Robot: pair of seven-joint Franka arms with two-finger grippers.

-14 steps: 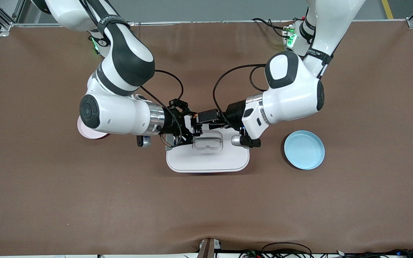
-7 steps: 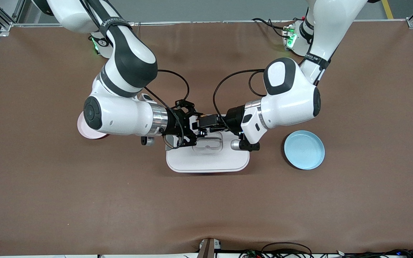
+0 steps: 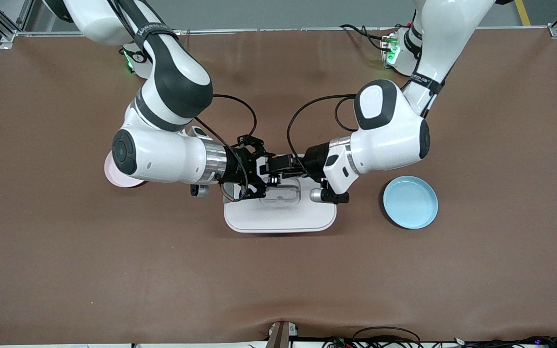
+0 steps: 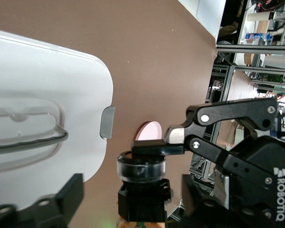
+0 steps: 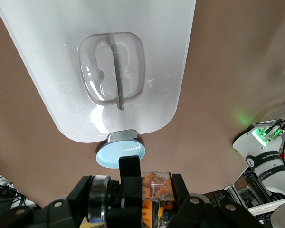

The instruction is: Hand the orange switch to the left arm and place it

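Note:
The orange switch (image 5: 154,190), with a black body, a clear ring and an orange end, is held above the white box (image 3: 278,217), over its edge farther from the front camera. My right gripper (image 3: 259,171) is shut on it end to end, as the right wrist view (image 5: 133,194) shows. In the left wrist view the switch (image 4: 141,190) sits between the fingers of my left gripper (image 4: 130,202), which stand apart from it on both sides. The left gripper (image 3: 274,170) is open and faces the right one.
The box's lid handle (image 5: 111,66) lies just below both grippers. A blue plate (image 3: 410,201) lies beside the box toward the left arm's end. A pink plate (image 3: 114,176), partly under the right arm, lies toward the right arm's end.
Both grippers are still together over the box. The left gripper has slid in until its open fingers flank the switch. The right gripper still holds the switch.

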